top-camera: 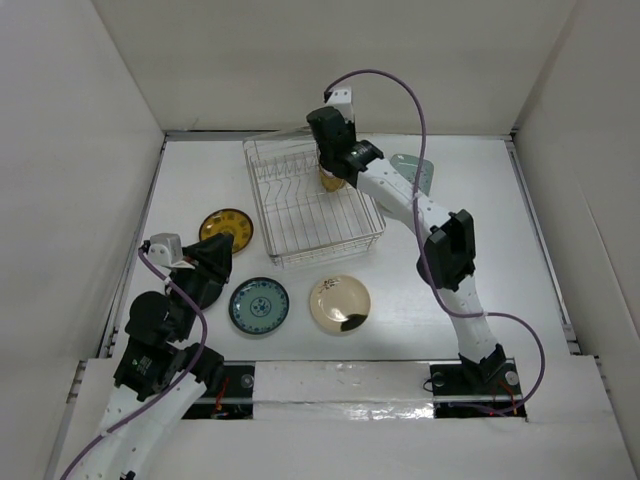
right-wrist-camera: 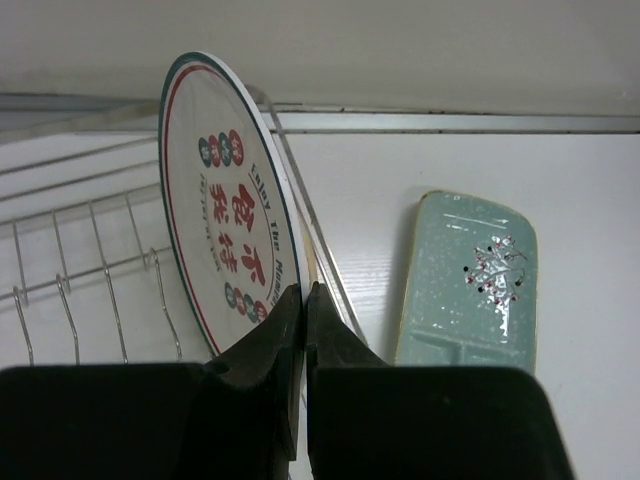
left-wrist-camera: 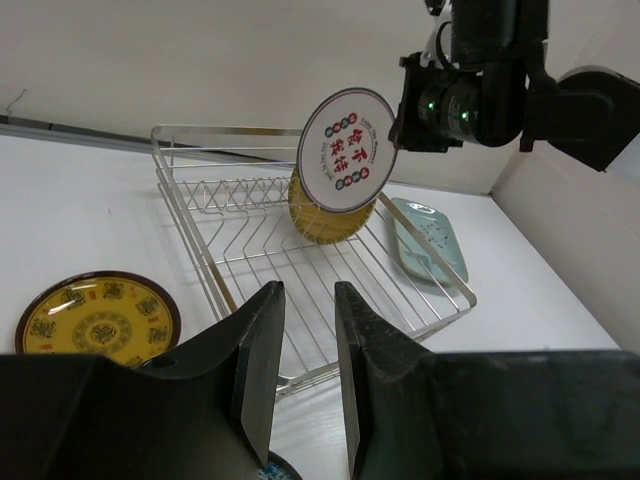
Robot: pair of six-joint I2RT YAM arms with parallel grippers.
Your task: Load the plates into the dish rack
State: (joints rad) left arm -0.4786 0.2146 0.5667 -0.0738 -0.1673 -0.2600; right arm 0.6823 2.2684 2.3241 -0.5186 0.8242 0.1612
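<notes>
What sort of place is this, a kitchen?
Probably a robot test booth, not a kitchen: bare white walls box in a white table, two robot arms are mounted at its edge, and a dish rack and plates are laid out.

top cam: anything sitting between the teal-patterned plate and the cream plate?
Nothing. The top external view shows only a bare strip of white table between the teal-patterned plate and the cream plate; they lie apart, not touching.
</notes>
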